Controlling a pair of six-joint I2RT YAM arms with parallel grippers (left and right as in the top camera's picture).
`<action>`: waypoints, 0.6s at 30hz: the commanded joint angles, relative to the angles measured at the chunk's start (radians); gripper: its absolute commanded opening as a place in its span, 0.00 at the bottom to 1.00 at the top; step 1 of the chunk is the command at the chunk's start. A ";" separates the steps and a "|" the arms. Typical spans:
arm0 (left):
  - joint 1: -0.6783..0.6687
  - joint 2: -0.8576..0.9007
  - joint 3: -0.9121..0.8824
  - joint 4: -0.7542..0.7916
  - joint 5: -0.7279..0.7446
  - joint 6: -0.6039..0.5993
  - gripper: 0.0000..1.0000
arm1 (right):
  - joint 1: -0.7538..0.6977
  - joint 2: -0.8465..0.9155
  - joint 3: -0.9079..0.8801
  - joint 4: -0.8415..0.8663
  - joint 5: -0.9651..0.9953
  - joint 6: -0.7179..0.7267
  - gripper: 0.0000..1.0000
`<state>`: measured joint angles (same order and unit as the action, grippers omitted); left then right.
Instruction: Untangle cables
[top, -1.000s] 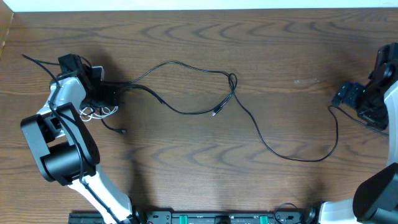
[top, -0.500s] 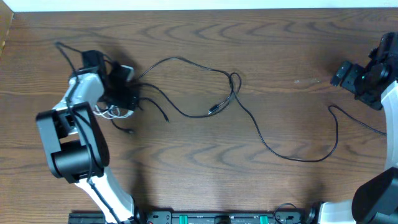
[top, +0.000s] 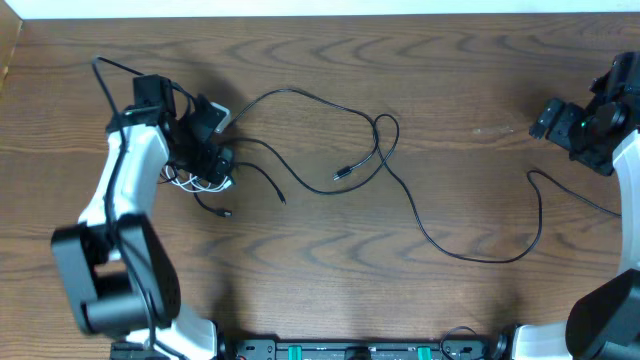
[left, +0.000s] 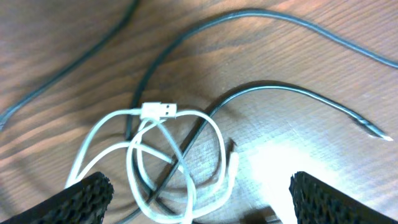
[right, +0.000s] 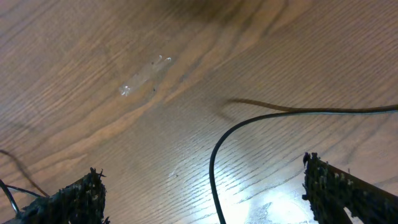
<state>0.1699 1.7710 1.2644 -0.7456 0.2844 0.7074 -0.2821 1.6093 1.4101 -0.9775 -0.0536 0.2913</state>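
Now I hang the left gripper (left: 205, 200) wide over the white cord (left: 158, 112), looped through black cords (left: 273, 89) near the bench's (top: 320, 300) left edge, rising away from it; my right gripper (right: 202, 199) idles wide, empty.

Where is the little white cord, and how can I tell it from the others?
Look at the left side of the wooden table, where the left arm reaches out. Right by its jaws lies the white cord, curled into small loops with a black cord crossing through it. It is the only white one; every other cord is black.
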 joint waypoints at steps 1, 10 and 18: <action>0.004 -0.100 -0.004 -0.017 0.011 -0.013 0.92 | 0.005 -0.021 0.011 0.000 -0.006 -0.017 0.99; -0.043 -0.166 -0.004 0.085 0.037 0.216 0.92 | 0.005 -0.021 0.011 0.012 -0.006 -0.016 0.99; -0.121 -0.158 -0.004 0.211 0.042 0.023 0.92 | 0.082 -0.021 0.011 0.108 -0.291 -0.320 0.99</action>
<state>0.0582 1.6032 1.2644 -0.5594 0.3130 0.8471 -0.2638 1.6089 1.4101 -0.9169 -0.1532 0.1883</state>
